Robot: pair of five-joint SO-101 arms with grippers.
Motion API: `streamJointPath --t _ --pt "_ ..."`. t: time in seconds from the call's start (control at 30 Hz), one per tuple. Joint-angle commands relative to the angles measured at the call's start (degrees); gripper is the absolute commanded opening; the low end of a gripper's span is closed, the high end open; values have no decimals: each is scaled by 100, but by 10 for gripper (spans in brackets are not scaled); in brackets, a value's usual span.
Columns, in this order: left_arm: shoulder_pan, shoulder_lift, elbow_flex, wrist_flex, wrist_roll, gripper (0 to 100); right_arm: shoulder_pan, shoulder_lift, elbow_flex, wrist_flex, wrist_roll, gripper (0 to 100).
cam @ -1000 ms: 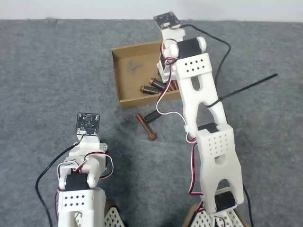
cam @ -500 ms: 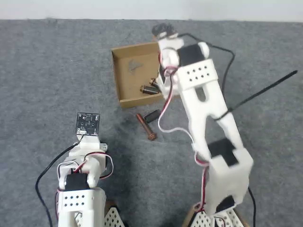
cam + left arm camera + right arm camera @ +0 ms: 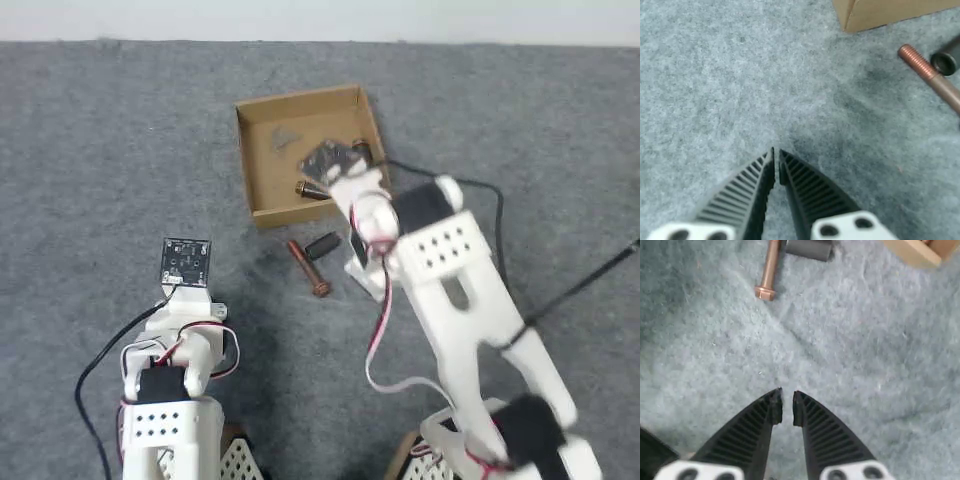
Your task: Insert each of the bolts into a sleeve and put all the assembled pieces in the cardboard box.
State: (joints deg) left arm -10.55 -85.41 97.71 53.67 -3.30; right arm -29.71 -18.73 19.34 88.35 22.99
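Note:
A copper bolt [image 3: 308, 267] lies on the grey carpet just outside the cardboard box [image 3: 258, 150], with a black sleeve [image 3: 322, 246] beside its threaded end. Inside the box, an assembled piece [image 3: 312, 190] rests by the near wall and another [image 3: 361, 149] by the right wall. My right gripper [image 3: 786, 400] hovers over bare carpet, shut and holding nothing, a short way from the bolt [image 3: 768, 270] and sleeve [image 3: 809, 248]. My left gripper [image 3: 776, 152] is shut and holds nothing, low over the carpet, with the bolt [image 3: 932, 82] and sleeve [image 3: 946, 60] farther off.
The right arm [image 3: 450, 280] leans over the carpet right of the bolt, partly covering the box's near right corner. A black cable [image 3: 590, 280] trails to the right. Open carpet lies left of the box and between the arms.
The right gripper has pulled back from over the box toward the near side, now above the carpet beside the bolt and sleeve. The box's contents are still partly covered. The left arm has stayed still.

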Motion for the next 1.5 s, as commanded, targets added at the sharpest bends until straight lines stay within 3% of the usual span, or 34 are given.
streamJointPath --t 0.0,0.17,0.33,0.47,0.63,1.47 --pt "-44 -132 -215 -167 -44 10 -40 -813 1046 -796 791 16" --pt "-44 -132 -215 -167 -44 10 -40 -1402 2075 -1956 1934 16" --pt "-44 -132 -215 -167 -44 10 -40 -1604 2163 -2229 2576 17" --pt "-44 -132 -215 -167 -44 10 -198 -1385 2163 -2334 2840 22" --pt "-44 -132 -215 -167 -44 10 -382 -866 2145 -2466 3235 105" --pt "-53 -132 -163 -378 -44 10 -787 2624 -923 -2668 4158 113"
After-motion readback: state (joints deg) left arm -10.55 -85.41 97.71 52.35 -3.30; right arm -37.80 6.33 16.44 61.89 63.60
